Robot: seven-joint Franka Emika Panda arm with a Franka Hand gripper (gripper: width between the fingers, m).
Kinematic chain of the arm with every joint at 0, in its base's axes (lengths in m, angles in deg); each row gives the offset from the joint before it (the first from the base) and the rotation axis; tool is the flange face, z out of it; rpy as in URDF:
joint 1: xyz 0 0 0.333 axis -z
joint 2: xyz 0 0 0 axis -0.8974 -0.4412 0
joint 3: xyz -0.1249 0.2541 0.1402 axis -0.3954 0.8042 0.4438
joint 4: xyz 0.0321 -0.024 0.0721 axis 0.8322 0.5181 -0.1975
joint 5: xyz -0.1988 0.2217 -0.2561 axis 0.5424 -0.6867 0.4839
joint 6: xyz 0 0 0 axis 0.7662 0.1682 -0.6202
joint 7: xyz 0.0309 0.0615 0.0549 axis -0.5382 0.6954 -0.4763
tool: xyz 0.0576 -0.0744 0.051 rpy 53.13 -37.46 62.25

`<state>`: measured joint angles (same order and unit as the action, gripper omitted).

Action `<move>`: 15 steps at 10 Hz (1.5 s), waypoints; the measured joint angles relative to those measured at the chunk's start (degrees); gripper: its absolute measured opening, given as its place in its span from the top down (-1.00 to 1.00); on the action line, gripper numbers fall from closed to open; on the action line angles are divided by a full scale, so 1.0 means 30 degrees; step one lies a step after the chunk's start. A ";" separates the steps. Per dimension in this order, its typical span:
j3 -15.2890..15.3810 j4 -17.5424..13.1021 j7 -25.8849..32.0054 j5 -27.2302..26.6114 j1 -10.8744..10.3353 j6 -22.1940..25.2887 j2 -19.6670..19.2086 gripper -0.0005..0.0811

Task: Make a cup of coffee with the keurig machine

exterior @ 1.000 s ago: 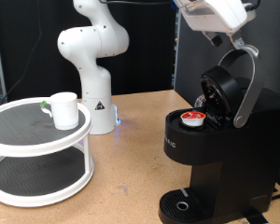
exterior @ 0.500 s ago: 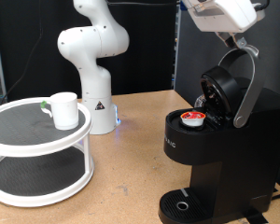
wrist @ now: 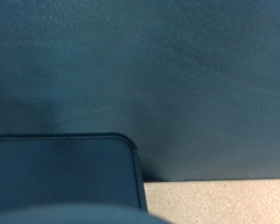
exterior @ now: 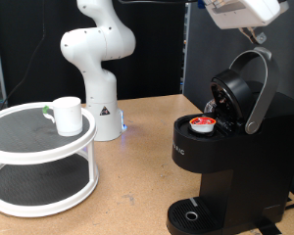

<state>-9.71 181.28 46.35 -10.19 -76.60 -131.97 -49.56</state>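
Note:
The keurig machine (exterior: 211, 162) stands at the exterior view's right with its silver-rimmed lid (exterior: 247, 88) swung open. A small pod with a red-orange top (exterior: 201, 122) sits in the open chamber. The white cup (exterior: 67, 115) stands on the upper tier of a round white stand (exterior: 39, 147) at the left. My gripper (exterior: 254, 34) hangs at the top right, above the raised lid and apart from it, holding nothing that shows. In the wrist view no fingers show, only a dark panel (wrist: 140, 75), a dark rounded shape (wrist: 61, 173) and a strip of the table.
The white robot arm base (exterior: 96, 69) stands at the back, between the stand and the machine. The round drip tray (exterior: 191, 215) lies at the machine's foot. A dark panel rises behind the machine. The wooden table (exterior: 127, 186) runs between the stand and the machine.
My gripper has moved to the exterior view's right, away from the open lid. The lid, pod and cup have not moved.

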 joint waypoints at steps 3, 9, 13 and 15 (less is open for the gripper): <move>0.1063 0.0237 -0.0465 0.0271 -0.0028 -0.1150 -0.0098 0.98; 0.1490 0.0733 -0.0706 0.0448 0.0154 -0.1409 -0.0130 0.97; 0.0897 0.0701 -0.0730 0.2120 0.1117 0.0109 0.0535 0.97; 0.0530 0.0714 -0.0568 0.3811 0.1795 0.1047 0.0805 0.97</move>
<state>-8.12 183.42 44.65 1.24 -71.22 -128.83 -47.14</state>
